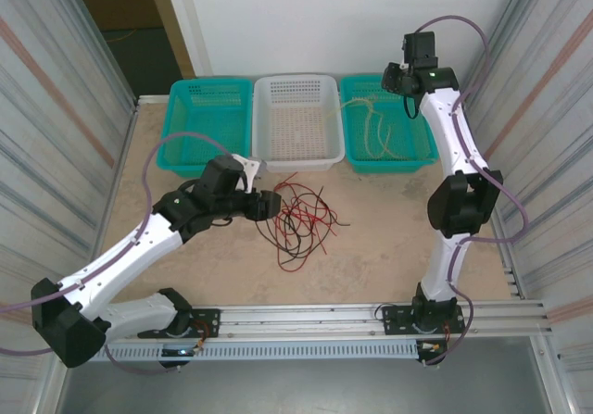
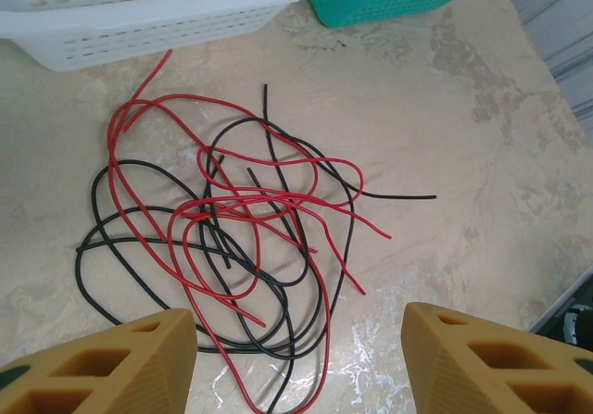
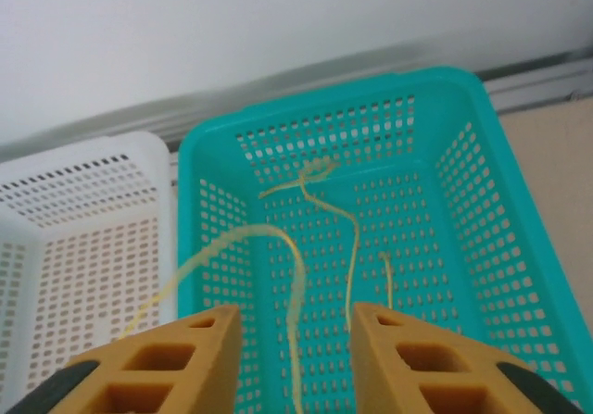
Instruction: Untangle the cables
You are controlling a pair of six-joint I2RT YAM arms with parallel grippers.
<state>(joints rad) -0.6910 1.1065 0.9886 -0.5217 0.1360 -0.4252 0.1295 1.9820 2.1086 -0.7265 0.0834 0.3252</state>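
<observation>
A tangle of red and black cables [image 1: 298,221] lies loose on the table in front of the white basket. In the left wrist view the same tangle of cables [image 2: 232,219] spreads out just ahead of my left gripper [image 2: 296,358]. That gripper is open with nothing between its fingers, and it hovers at the tangle's left edge [image 1: 266,204]. My right gripper [image 1: 408,106] hangs over the right teal basket [image 1: 422,153]. Its jaws stand open [image 3: 295,358]. Yellow cables [image 3: 357,247] lie in that basket, and one blurred yellow strand [image 3: 250,232] runs down through the gap between the fingers.
Three baskets stand in a row at the back: a left teal basket [image 1: 181,145], a white basket [image 1: 296,161] and the right teal one. Corrugated walls close in both sides. A rail [image 1: 315,317] runs along the near edge by the arm bases.
</observation>
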